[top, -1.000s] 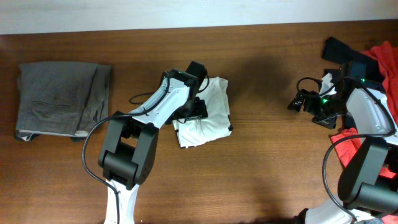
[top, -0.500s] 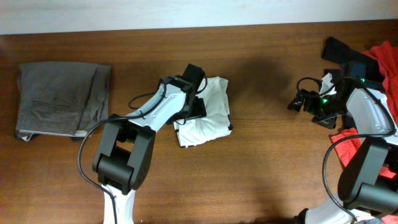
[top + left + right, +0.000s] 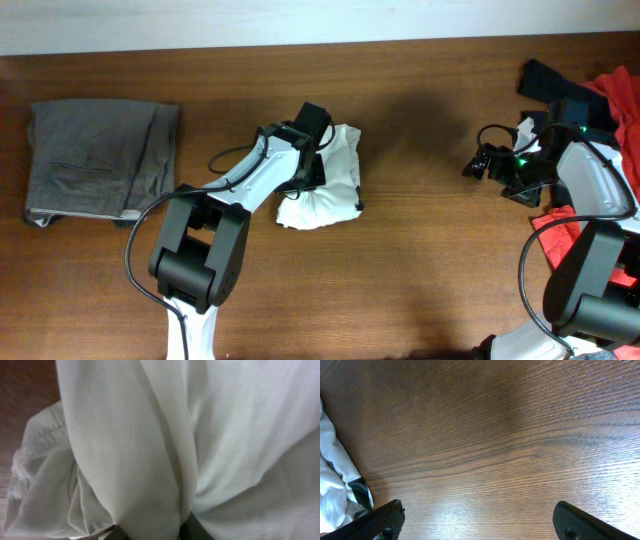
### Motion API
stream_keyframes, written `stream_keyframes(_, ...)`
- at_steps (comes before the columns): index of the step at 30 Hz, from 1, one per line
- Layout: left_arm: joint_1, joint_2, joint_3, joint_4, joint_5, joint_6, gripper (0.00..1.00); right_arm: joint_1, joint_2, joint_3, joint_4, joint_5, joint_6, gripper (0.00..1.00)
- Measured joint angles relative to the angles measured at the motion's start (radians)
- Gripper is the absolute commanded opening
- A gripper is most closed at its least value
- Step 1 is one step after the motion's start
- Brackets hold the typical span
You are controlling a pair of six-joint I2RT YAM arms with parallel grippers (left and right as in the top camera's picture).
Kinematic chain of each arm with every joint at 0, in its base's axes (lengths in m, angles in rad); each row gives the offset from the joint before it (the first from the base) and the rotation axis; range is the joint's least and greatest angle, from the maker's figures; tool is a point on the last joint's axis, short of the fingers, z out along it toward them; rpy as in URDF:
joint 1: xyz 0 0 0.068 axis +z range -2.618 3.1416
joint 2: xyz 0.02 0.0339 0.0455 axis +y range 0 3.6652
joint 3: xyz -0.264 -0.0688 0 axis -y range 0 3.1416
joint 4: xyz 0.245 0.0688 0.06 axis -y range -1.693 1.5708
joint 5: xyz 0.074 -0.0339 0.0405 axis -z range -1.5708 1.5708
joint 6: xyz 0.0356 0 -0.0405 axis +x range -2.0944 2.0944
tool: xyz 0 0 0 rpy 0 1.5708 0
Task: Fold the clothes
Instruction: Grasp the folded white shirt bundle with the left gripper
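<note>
- The left gripper clamps a ridge of the white T-shirt, low in the wrist view.
- Thin, soft, light fabric (it will likely sag and bunch); a hem corner looks the best hold.
- It lies crumpled mid-frame overhead on the wooden table.
- The right gripper hangs with jaws apart, right of centre.
- Grey-brown trousers lie upper left; red and black garments at the right edge.

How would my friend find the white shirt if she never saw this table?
Look near the middle of the brown wooden table, where the left gripper reaches down. The bunched white T-shirt lies there, a fold pinched in that gripper. It is the only white garment in the middle: the folded trousers far left are grey-brown, the pile at the right is red, black and white.
</note>
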Motion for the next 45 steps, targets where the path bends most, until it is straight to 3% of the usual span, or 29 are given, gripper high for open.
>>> stream_keyframes(1, 0.000, 0.000, 0.001, -0.003, -0.010, 0.022, 0.51, 0.000, 0.000, 0.000, 0.000, 0.000, 0.000, 0.99)
stream_keyframes(5, 0.010, 0.002, 0.016, -0.045, -0.074, 0.076, 0.70, 0.000, 0.000, 0.000, 0.000, 0.000, 0.000, 0.99)
stream_keyframes(14, 0.050, 0.032, 0.195, -0.233, -0.179, 0.112, 0.87, 0.000, 0.000, 0.000, 0.000, 0.000, 0.000, 0.99)
stream_keyframes(16, 0.065, 0.032, 0.238, -0.240, -0.174, 0.117, 0.97, 0.000, 0.000, 0.000, 0.000, 0.000, -0.001, 0.99)
stream_keyframes(27, 0.136, 0.032, 0.247, -0.222, 0.011, 0.118, 0.99, 0.000, 0.000, 0.000, 0.000, 0.000, 0.000, 0.99)
stream_keyframes(37, 0.135, 0.032, 0.079, -0.106, 0.039, 0.109, 0.99, 0.000, 0.000, 0.000, 0.000, 0.000, 0.000, 0.99)
stream_keyframes(45, 0.138, 0.027, 0.055, -0.013, 0.032, 0.096, 0.99, 0.000, 0.000, 0.000, 0.000, 0.000, 0.000, 0.99)
